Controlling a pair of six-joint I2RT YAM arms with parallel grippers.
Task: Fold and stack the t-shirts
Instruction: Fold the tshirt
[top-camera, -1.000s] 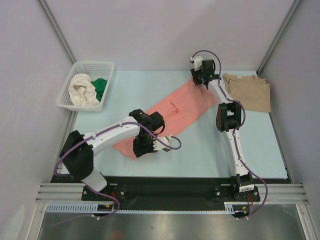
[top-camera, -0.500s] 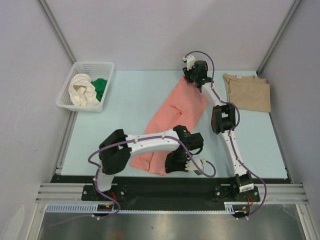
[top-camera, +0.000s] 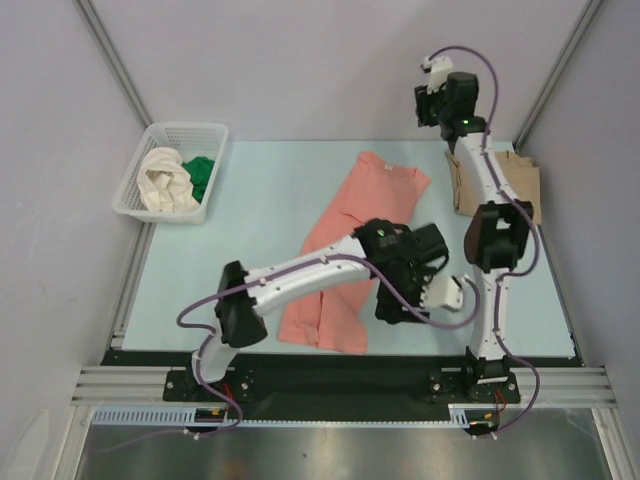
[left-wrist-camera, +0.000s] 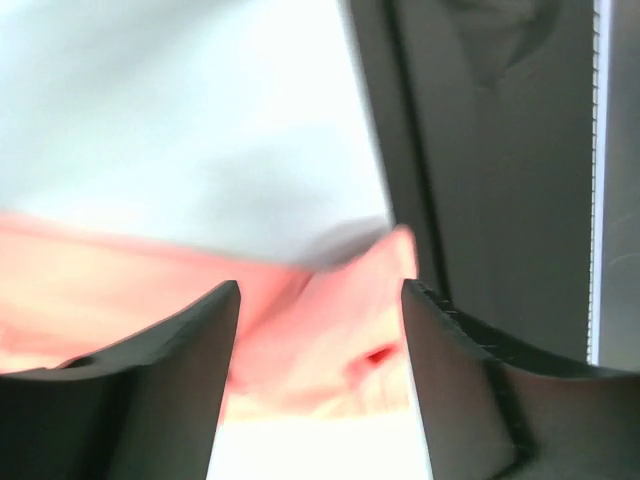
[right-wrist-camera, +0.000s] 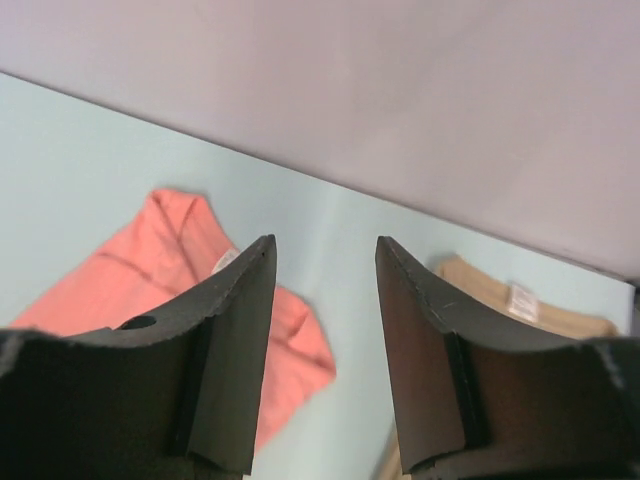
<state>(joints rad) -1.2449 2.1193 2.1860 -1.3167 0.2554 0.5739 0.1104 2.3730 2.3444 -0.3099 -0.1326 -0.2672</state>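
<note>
The salmon-pink t-shirt (top-camera: 350, 215) lies lengthwise on the table, collar at the back and hem near the front edge. My left gripper (top-camera: 388, 308) hangs open just above the hem's near right corner. In the left wrist view the pink cloth (left-wrist-camera: 330, 330) shows blurred under my open left gripper (left-wrist-camera: 320, 290), with nothing held. Raised high by the back wall, my right gripper (top-camera: 438, 103) is open and empty. Below my right gripper (right-wrist-camera: 325, 240) I see the pink collar (right-wrist-camera: 130, 270) and the tan t-shirt (right-wrist-camera: 480, 285). The right arm partly covers the tan t-shirt (top-camera: 525, 190).
A white lattice basket (top-camera: 150, 135) at the back left holds a cream-white t-shirt (top-camera: 165, 180) and a green one (top-camera: 203, 172). The black strip along the table's front edge (left-wrist-camera: 500, 150) lies right beside the pink hem. Grey walls close in the back and sides.
My left gripper dragged the pink hem toward the near right, then opened and let it go. My right gripper released the collar and rose toward the back wall.
</note>
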